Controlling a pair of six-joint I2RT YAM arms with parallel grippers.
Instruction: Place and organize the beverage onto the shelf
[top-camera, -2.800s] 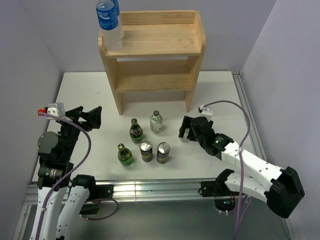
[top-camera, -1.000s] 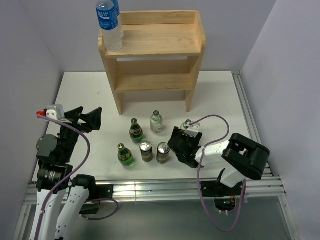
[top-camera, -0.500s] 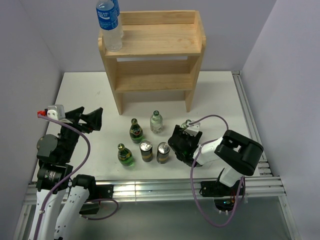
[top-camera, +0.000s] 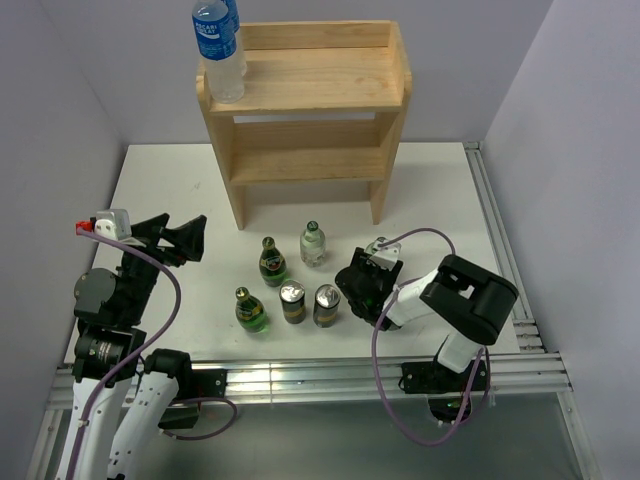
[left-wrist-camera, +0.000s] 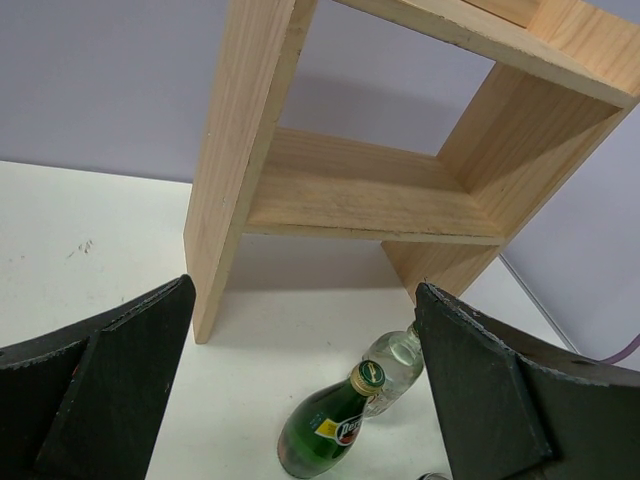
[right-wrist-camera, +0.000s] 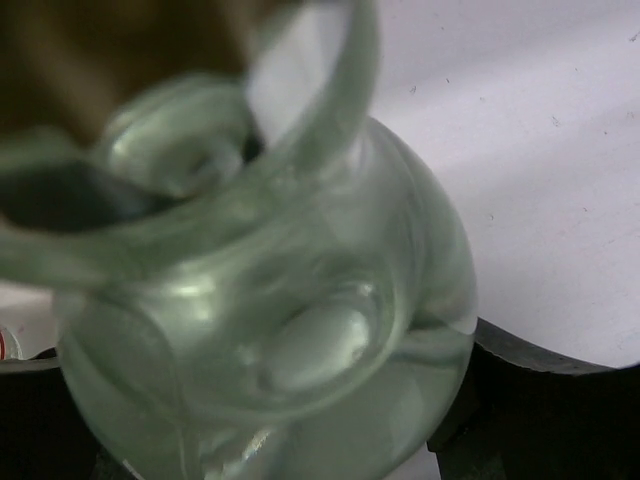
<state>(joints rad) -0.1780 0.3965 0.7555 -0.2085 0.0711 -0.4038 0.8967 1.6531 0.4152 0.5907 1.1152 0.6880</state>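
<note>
The wooden shelf (top-camera: 305, 80) stands at the back of the table. On the white table in front of it stand a clear glass bottle (top-camera: 313, 243), two green bottles (top-camera: 272, 262) (top-camera: 250, 310) and two dark cans (top-camera: 291, 300) (top-camera: 326, 303). My right gripper (top-camera: 363, 285) is low on the table just right of the cans. In the right wrist view another clear glass bottle (right-wrist-camera: 300, 340) fills the space between my dark fingers (right-wrist-camera: 520, 400), which press on its sides. My left gripper (top-camera: 178, 240) hangs open at the left, well away from the drinks; its wrist view shows one green bottle (left-wrist-camera: 330, 430).
A taller plastic water bottle with a blue label (top-camera: 219, 50) stands on the shelf's top tier at the left corner. Another stands behind it, and the lower tier holds nothing. A metal rail (top-camera: 500, 240) runs along the table's right edge.
My right arm has folded in and shifted slightly left, and its gripper has narrowed onto the clear bottle. The left arm and the other drinks have not moved.
</note>
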